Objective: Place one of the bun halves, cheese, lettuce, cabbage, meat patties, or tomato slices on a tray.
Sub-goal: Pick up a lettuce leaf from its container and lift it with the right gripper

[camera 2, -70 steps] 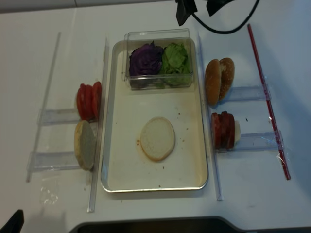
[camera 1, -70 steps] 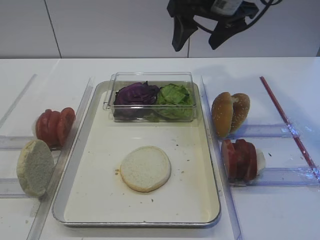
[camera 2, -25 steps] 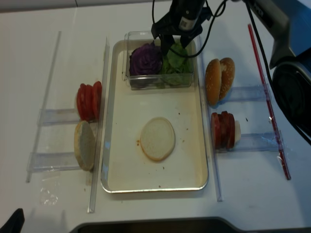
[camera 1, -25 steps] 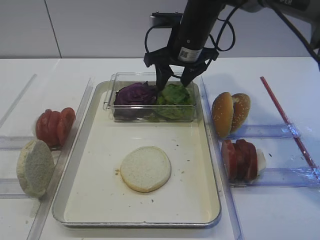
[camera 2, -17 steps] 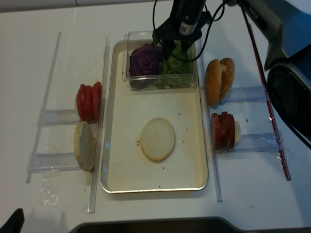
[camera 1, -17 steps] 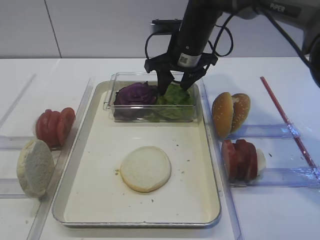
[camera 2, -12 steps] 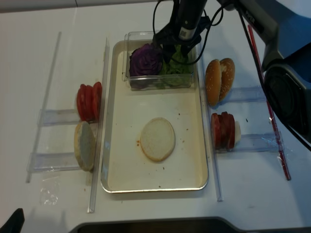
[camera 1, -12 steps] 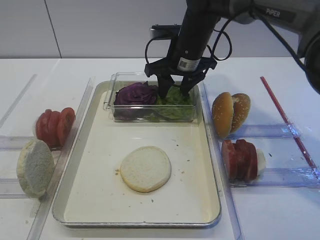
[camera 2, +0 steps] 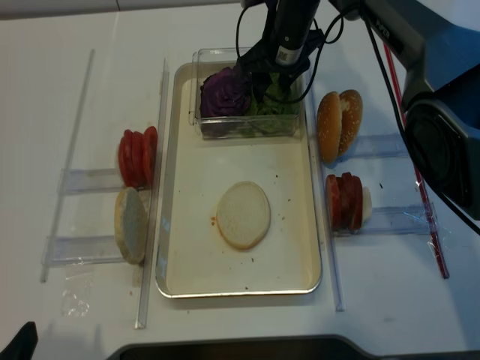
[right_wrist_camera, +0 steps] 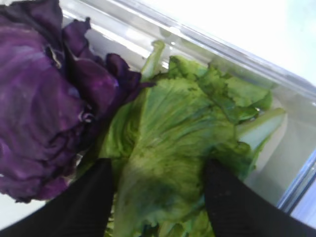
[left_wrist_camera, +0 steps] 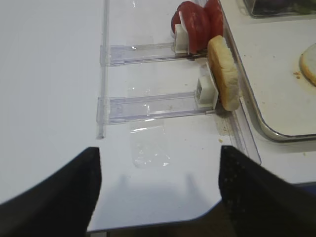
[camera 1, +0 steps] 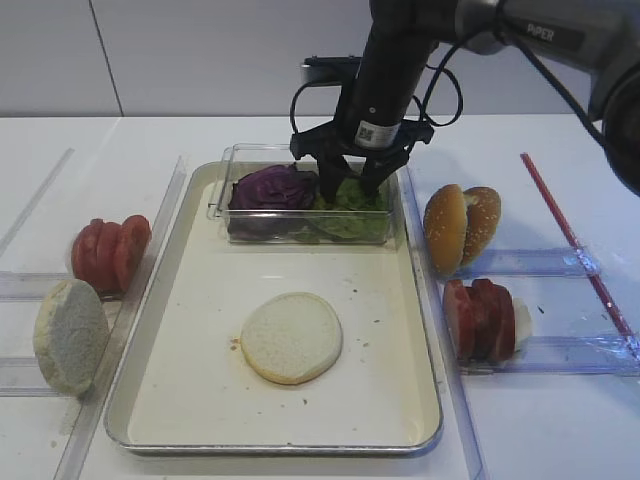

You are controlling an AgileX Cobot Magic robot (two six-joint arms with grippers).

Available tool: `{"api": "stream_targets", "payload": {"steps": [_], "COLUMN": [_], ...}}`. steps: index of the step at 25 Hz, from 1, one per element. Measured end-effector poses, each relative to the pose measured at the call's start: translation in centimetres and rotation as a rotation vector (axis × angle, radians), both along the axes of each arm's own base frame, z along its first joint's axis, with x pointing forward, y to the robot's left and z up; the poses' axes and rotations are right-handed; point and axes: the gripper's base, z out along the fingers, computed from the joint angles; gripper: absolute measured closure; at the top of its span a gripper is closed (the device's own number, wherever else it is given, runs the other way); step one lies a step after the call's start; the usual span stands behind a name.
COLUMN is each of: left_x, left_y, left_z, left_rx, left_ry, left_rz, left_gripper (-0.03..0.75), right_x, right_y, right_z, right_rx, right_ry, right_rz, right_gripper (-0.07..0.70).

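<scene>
My right gripper [camera 1: 350, 190] reaches down into the clear plastic box [camera 1: 300, 152] at the far end of the tray [camera 1: 220, 390]. Its two black fingers stand open on either side of the ruffled green lettuce [right_wrist_camera: 173, 123], which fills the gap between them in the right wrist view. The purple cabbage [camera 1: 272, 188] lies just to the left of the fingers. One pale bun half [camera 1: 291, 337] lies flat on the tray floor. My left gripper [left_wrist_camera: 158, 192] hangs open over the table's near left edge with nothing in it.
Clear racks flank the tray. The left racks hold tomato slices [camera 1: 108, 252] and an upright bun half [camera 1: 70, 335]. The right racks hold sesame bun halves [camera 1: 460, 227] and more tomato slices [camera 1: 480, 318]. A red rod [camera 1: 575, 245] lies at far right.
My right gripper has come down from above the box into it, and its fingers have drawn in a little around the lettuce. The left gripper has not moved.
</scene>
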Motion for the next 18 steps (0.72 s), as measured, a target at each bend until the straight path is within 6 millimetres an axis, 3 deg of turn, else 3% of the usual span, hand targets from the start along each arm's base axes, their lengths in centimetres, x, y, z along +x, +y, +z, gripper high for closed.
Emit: {"api": "stream_targets", "payload": {"steps": [5, 14, 18], "left_x": [0.0, 0.0, 0.0], "left_y": [0.0, 0.0, 0.0], "left_z": [0.0, 0.0, 0.0], "left_rx": [0.0, 0.0, 0.0], "left_ry": [0.0, 0.0, 0.0], "left_rz": [0.0, 0.0, 0.0], "left_gripper": [0.211, 0.211, 0.211], "right_x": [0.06, 0.09, 0.09], "right_y": [-0.1, -0.17, -0.19], "right_z": [-0.12, -0.14, -0.14], "right_rx": [-0.013, -0.021, -0.024], "right_ry": [-0.002, -0.006, -0.006], "right_rz": [-0.003, -0.002, -0.001], "right_gripper": [0.236, 0.262, 0.364]}}
